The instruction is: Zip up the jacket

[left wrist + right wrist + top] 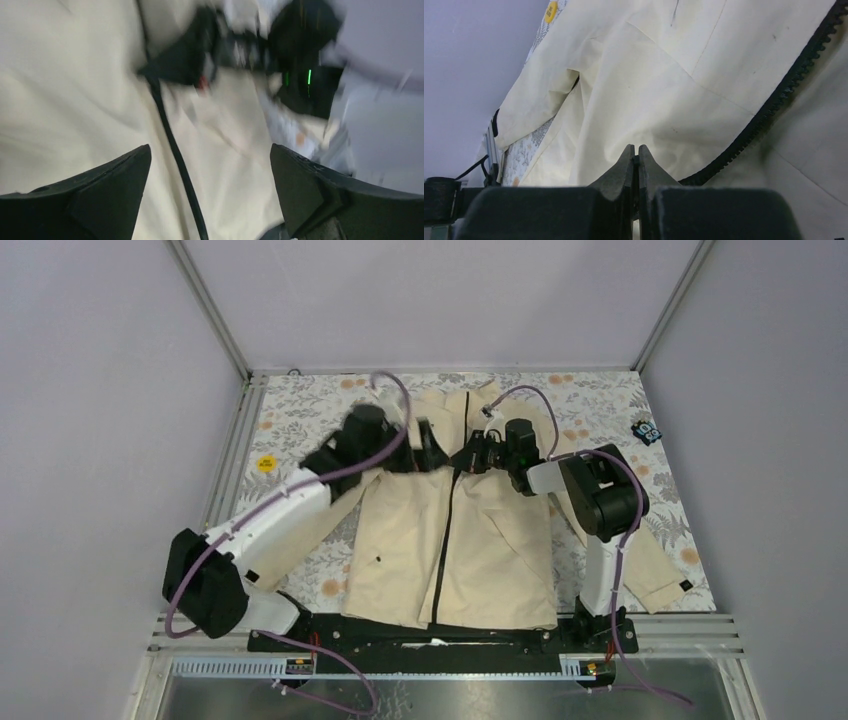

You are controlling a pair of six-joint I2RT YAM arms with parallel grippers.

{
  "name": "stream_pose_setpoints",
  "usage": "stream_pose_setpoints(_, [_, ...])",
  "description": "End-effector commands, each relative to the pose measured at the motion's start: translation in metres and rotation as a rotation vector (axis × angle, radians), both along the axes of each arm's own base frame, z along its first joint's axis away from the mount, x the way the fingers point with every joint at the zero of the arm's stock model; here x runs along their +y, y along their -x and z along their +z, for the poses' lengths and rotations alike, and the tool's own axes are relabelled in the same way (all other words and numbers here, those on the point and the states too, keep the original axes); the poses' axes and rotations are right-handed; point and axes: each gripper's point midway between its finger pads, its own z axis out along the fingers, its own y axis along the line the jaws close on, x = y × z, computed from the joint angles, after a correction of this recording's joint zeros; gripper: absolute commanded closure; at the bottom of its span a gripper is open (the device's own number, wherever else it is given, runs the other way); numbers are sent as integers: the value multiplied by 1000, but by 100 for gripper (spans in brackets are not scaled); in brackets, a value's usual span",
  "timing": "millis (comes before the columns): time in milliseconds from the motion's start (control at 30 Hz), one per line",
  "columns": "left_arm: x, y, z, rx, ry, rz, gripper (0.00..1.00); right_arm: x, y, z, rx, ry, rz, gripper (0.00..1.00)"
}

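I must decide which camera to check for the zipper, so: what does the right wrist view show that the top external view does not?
Only the right wrist view: the single teeth of the zipper, and the right gripper with its fingers pressed together. Only the top external view: the whole jacket with both sleeves, the left arm and the right arm in full, and a small blue object at far right. Both: cream fabric, the dark zipper line, the floral table cover and a round yellow sticker.
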Motion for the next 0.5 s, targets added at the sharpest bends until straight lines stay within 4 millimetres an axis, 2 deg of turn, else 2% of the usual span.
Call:
stream_pose_setpoints(0, [-28,70,-98,135,-148,-46,3,8,2,39,-8,-19,45,100])
stream_pose_setpoints(100, [-43,99,-134,172,-235,-81,4,11,15,48,-16,-86,65,100])
stream_pose_setpoints(200, [-52,113,-168,201,-328,-86,12,11,20,43,19,-90,59,100])
stream_pose_setpoints(300, [-63,126,-189,229,-366,-103,32,11,24,44,15,-90,57,100])
stream_pose_setpoints(367, [-65,132,-196,235,-384,-100,50,8,21,41,20,-68,37,100])
stream_pose_setpoints(467, [-65,141,-197,241,-382,-92,87,4,8,39,0,-30,-23,100])
